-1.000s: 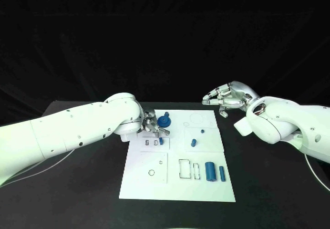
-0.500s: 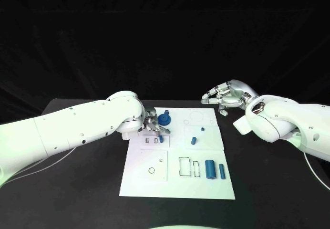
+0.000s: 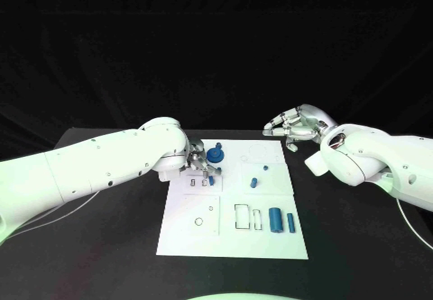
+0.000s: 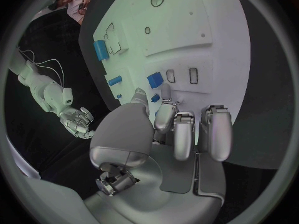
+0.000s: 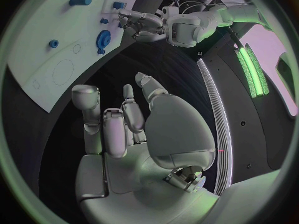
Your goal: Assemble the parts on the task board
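The white task board (image 3: 233, 240) lies in the middle of the table. My left hand (image 3: 199, 166) is low over the board's far left part, beside the blue gear (image 3: 216, 155). Its thumb and a finger are above a small blue block (image 3: 211, 180) that stands next to two empty slots (image 3: 198, 182). In the left wrist view the block (image 4: 154, 79) sits just past my fingertips (image 4: 165, 90). My right hand (image 3: 291, 128) hovers off the board's far right corner, fingers loosely bent and holding nothing. In the right wrist view the right hand (image 5: 124, 129) faces the gear (image 5: 102, 37).
A short blue peg (image 3: 253, 183) and a tiny blue stud (image 3: 266, 168) sit mid-board on the right. A thick blue cylinder (image 3: 276, 220) and a thinner blue cylinder (image 3: 290, 222) lie near the board's right edge beside rectangular outlines (image 3: 242, 217). A ring mark (image 3: 198, 221) is on the left.
My left hand has eased down toward the block by the slots. The block keeps its place on the board. My right hand has hardly moved.
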{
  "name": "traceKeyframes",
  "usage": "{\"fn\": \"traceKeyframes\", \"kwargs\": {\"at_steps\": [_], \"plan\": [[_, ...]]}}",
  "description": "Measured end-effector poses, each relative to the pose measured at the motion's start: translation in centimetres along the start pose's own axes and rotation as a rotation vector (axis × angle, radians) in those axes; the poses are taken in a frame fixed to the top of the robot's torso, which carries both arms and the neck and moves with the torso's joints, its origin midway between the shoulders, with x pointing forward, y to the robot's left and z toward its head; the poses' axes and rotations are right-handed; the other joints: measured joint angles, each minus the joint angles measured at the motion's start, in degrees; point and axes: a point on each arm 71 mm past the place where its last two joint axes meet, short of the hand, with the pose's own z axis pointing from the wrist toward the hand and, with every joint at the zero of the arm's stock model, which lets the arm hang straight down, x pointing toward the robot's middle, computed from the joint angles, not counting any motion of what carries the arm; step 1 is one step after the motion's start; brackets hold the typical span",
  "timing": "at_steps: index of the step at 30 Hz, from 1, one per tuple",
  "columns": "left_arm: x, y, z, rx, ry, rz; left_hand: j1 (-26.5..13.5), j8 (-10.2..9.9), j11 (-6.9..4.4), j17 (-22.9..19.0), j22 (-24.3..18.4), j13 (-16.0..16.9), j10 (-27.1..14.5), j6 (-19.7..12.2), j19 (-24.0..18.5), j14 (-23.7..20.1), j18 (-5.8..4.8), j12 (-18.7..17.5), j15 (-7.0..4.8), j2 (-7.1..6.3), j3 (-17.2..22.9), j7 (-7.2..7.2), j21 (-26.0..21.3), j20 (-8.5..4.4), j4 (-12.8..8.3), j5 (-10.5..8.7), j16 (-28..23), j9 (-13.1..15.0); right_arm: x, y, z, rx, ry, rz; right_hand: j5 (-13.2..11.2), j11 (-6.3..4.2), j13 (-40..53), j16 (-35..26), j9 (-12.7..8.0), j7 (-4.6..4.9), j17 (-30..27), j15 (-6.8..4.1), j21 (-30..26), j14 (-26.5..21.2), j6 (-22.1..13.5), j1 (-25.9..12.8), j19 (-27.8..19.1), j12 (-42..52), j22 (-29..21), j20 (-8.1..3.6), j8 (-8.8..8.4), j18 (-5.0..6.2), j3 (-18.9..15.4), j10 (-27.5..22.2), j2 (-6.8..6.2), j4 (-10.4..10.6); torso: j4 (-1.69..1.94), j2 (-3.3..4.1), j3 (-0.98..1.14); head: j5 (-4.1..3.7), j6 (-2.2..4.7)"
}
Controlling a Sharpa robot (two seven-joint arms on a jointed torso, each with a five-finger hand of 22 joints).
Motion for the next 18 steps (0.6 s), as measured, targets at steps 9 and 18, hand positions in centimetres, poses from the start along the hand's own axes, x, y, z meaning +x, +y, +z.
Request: {"fn": "traceKeyframes", "kwargs": {"at_steps": [9,18], "plan": [[0.25,-0.24,0.1,0.002,0.02,0.019,2.6,0.4,-0.03,0.0,0.0,-0.3,0.0,-0.2,0.0,0.0,0.01,-0.3,0.0,0.66,0.2,-0.19,0.2,0.0,-0.2,0.0,0.0,0.9,0.21,-0.08,0.06,0.003,0.003,0.001,0.0,0.0,0.0,0.0,0.1,-0.01,0.0,0.0,0.0,0.0,-0.4,0.0,0.0,0.0,0.1,0.0,0.0,0.0,0.0,0.0,0.0,0.0,0.03,-0.01,-0.01,-0.14,-0.28],[0.46,-0.49,0.17,0.005,0.037,0.034,3.1,0.4,-0.03,0.0,0.0,-0.4,0.0,-0.4,0.0,0.0,0.0,-0.3,0.0,0.67,0.4,0.0,0.2,0.0,-0.2,0.0,0.0,1.1,0.3,-0.15,0.08,0.006,0.004,0.001,0.3,0.0,0.0,0.0,0.2,-0.01,0.0,0.0,0.0,0.0,-0.4,0.0,0.0,0.0,0.2,0.0,0.0,0.0,0.0,0.0,0.01,0.0,0.03,-0.01,0.0,-0.09,-0.47]]}}
